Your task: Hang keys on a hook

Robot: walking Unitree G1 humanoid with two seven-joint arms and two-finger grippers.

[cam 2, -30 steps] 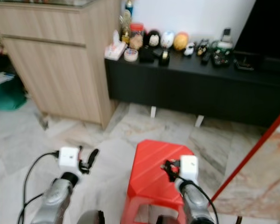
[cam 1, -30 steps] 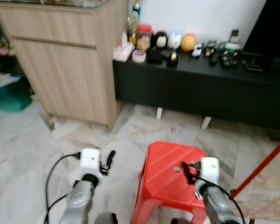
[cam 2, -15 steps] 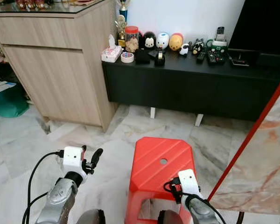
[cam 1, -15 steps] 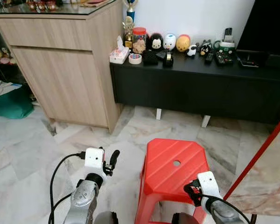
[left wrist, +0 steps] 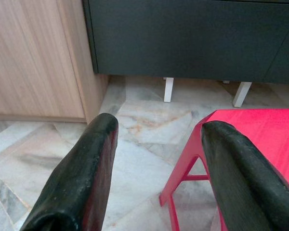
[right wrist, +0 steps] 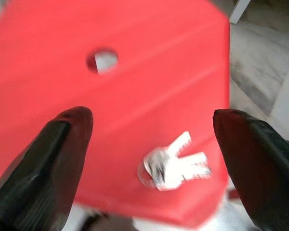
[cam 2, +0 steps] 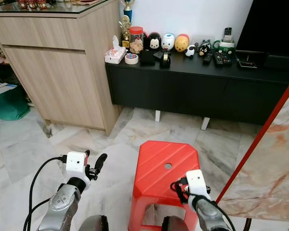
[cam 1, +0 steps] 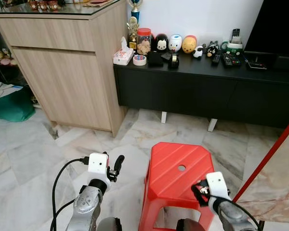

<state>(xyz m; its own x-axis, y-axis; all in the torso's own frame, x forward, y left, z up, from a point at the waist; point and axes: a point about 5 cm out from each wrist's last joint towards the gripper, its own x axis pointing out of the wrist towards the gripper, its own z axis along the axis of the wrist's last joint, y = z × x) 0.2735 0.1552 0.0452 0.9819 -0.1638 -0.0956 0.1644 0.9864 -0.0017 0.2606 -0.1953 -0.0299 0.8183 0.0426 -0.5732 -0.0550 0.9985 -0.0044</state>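
Observation:
A bunch of silver keys (right wrist: 172, 165) lies on the red plastic stool (cam 1: 176, 166), near its front edge and blurred in the right wrist view. My right gripper (right wrist: 151, 118) hangs just above the stool with its two black fingers (right wrist: 55, 154) spread wide on either side of the keys, not touching them. From the head, the right gripper (cam 1: 200, 189) sits over the stool's near right corner. My left gripper (cam 1: 116, 164) is held open over the marble floor left of the stool, with nothing between its fingers (left wrist: 89, 173).
A low black console (cam 1: 207, 89) with figurines, a jar, tape and remotes runs along the far wall. A tall wooden cabinet (cam 1: 62, 67) stands at the left. A red-edged marble slab (cam 1: 274, 166) leans at the right. A green bag (cam 1: 9, 103) sits far left.
The head view has steadied and sharpened. My right gripper has drawn back from beside the stool's hole toward its near edge. The left arm has barely moved.

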